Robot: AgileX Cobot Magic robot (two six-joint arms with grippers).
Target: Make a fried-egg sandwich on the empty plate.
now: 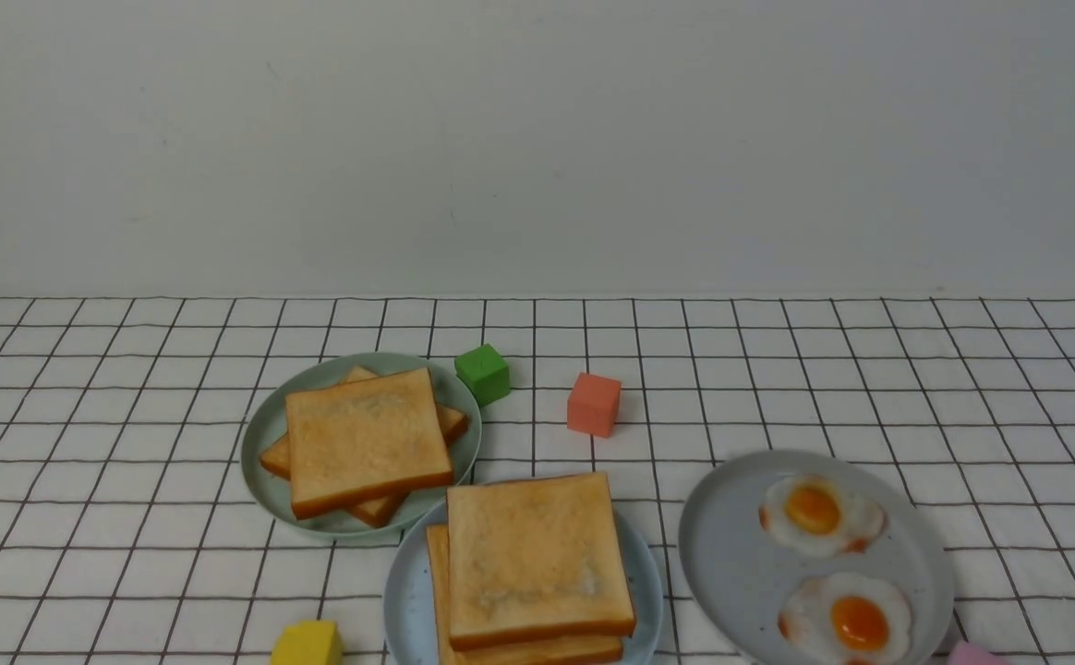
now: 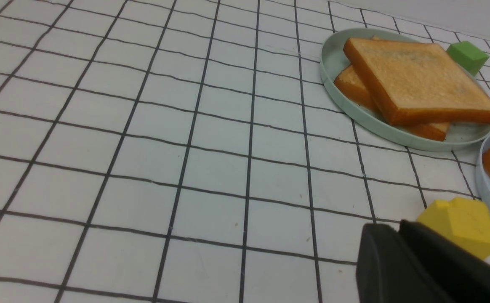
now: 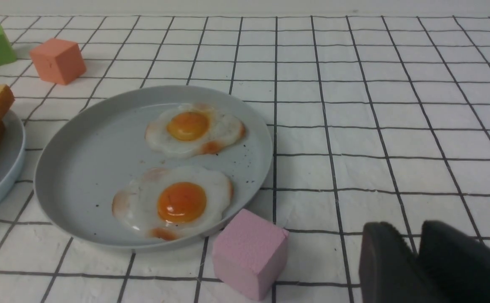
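Note:
Two golden toast slices (image 1: 533, 554) lie stacked on the light-blue plate (image 1: 399, 600) at the front middle; no egg shows between them. To its right, the grey plate (image 1: 731, 554) carries two fried eggs (image 1: 819, 513) (image 1: 847, 619). Neither arm appears in the front view. My left gripper (image 2: 396, 225) is shut and empty, low over the cloth beside a yellow block (image 2: 459, 225), left of the light-blue plate (image 2: 487, 185). My right gripper (image 3: 411, 227) hovers over the cloth to the right of the grey plate (image 3: 89, 160), its tips a narrow gap apart with nothing between them.
A pale green plate (image 1: 265, 434) at the back left holds a pile of plain toast (image 1: 362, 439). A green cube (image 1: 483, 373) and an orange cube (image 1: 593, 404) stand behind the plates. A pink block (image 3: 249, 252) touches the grey plate's near rim.

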